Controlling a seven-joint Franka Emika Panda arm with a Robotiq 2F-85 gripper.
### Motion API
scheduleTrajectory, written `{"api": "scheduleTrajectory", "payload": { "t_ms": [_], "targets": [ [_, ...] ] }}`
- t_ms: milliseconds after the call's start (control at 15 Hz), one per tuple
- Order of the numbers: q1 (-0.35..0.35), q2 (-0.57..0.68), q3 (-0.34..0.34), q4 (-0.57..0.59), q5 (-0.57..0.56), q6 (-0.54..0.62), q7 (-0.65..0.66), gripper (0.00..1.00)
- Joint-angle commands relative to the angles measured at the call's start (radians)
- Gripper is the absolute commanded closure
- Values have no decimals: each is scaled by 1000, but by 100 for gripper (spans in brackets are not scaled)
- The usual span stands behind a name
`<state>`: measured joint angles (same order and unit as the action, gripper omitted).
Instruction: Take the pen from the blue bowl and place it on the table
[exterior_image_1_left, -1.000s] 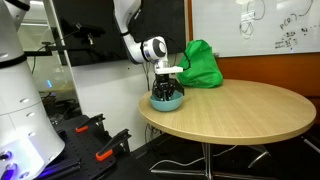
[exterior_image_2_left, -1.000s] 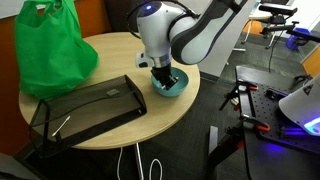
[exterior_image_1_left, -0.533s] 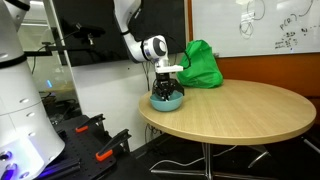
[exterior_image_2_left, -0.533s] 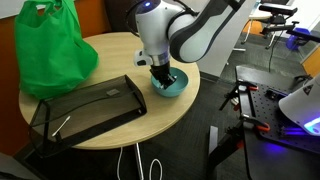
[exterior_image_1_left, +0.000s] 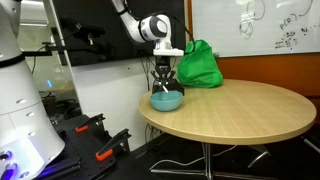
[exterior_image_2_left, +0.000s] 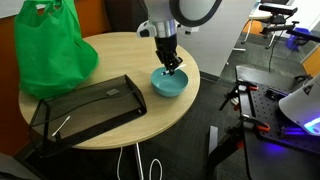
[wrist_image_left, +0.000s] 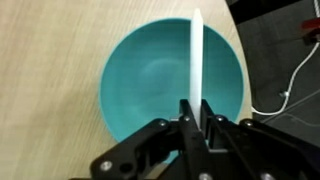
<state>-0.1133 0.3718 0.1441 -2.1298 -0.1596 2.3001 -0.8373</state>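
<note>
Half a second before, the gripper (exterior_image_1_left: 164, 79) had been sunk low into the blue bowl (exterior_image_1_left: 166, 100); now it had risen and hung clear above the rim in both exterior views, with the bowl left standing near the edge of the table (exterior_image_1_left: 235, 112). The wrist view showed why. Its jaws were drawn narrow partway along the pen (wrist_image_left: 196, 55), which stuck out straight from between them and hung over the right half of the bowl, whose inside otherwise looked bare. In the exterior views the pen showed as a thin white stick between the fingers, so the grip could be judged there as well as from the wrist camera, where it seemed firm and centred. The picking-up half of the task therefore appeared done, and the pen was in the air, not yet over bare wood. What remained was to carry it sideways past the bowl to open tabletop, away from the green bag (exterior_image_1_left: 200, 65) and the black tray (exterior_image_2_left: 85, 105), lower it and let go. Held partway along, the pen might swing or roll on release.
</note>
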Motion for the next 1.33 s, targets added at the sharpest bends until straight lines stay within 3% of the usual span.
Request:
{"api": "scheduleTrajectory", "payload": {
  "t_ms": [0, 467, 1267],
  "targets": [
    [-6, -73, -56, -27, 49, -71, 93, 97],
    [-60, -53, -188, -33, 52, -33, 312, 97],
    [-76, 127, -274, -15, 150, 149, 793, 97]
  ]
}}
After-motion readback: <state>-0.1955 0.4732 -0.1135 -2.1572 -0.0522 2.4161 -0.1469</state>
